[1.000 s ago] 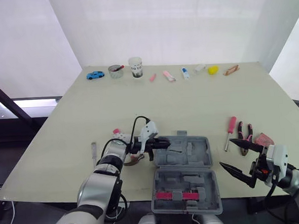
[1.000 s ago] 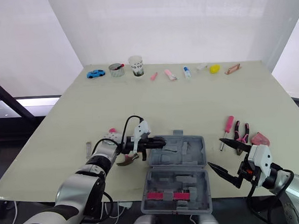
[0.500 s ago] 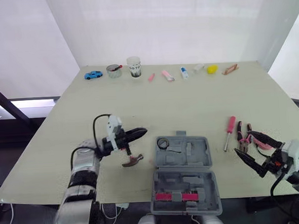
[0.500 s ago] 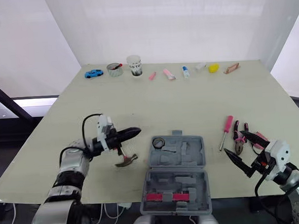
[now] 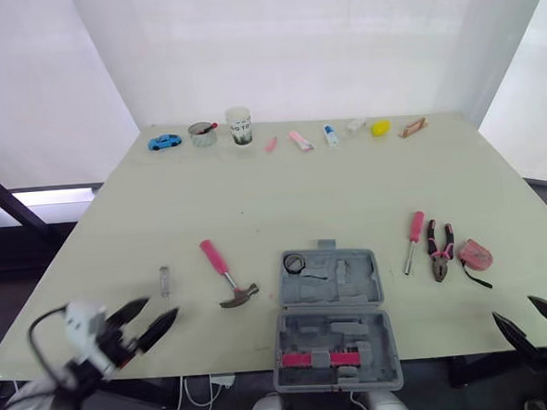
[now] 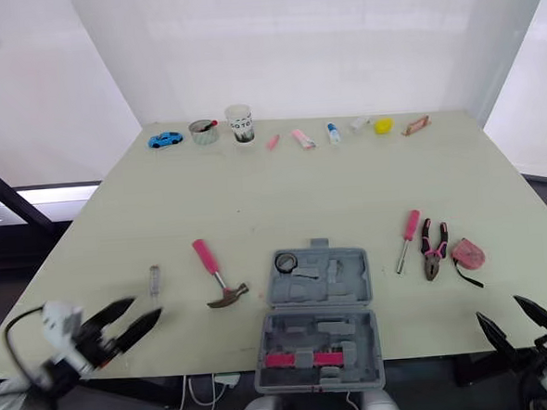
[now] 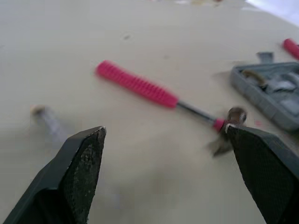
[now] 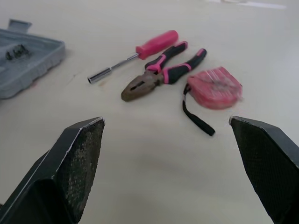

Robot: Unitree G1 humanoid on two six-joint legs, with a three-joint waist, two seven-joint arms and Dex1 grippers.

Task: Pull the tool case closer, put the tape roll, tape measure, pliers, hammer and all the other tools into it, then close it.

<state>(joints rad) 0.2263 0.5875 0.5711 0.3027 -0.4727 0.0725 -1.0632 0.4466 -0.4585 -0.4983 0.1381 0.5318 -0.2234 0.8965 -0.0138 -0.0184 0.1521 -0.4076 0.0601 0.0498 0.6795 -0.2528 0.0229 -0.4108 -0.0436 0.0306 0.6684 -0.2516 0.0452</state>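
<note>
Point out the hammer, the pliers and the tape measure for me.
hammer (image 5: 214, 260), left eye view, on its pink handle.
pliers (image 8: 150, 79), right wrist view, on the pivot where the nose meets the handles.
tape measure (image 8: 215, 87), right wrist view, on its pink body.

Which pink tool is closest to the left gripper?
The hammer, lying alone left of the case, in front of the left gripper. The screwdriver, pliers and tape measure all lie right of the case, by the right gripper.
</note>
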